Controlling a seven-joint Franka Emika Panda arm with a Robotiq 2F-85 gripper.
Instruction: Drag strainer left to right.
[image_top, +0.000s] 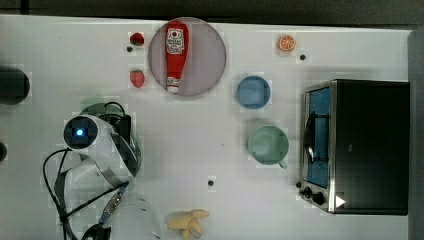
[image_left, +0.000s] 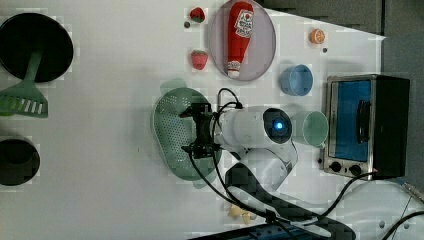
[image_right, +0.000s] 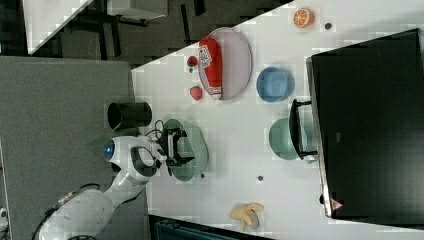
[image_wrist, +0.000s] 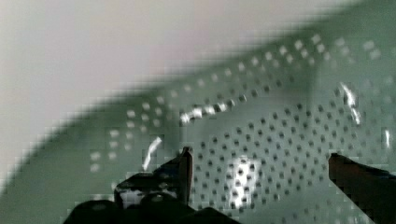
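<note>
The strainer is a pale mint-green colander with a grid of small holes, lying on the white table. In the top view the arm covers most of the strainer. My gripper reaches down into its bowl, open, with nothing between the fingers. In the wrist view the gripper hangs just over the perforated base of the strainer, one dark finger at each side. In the right view the gripper sits inside the strainer.
A green mug and a blue bowl stand toward the top view's right, before a toaster oven. A plate holds a ketchup bottle. Strawberries, an orange slice and a banana lie around.
</note>
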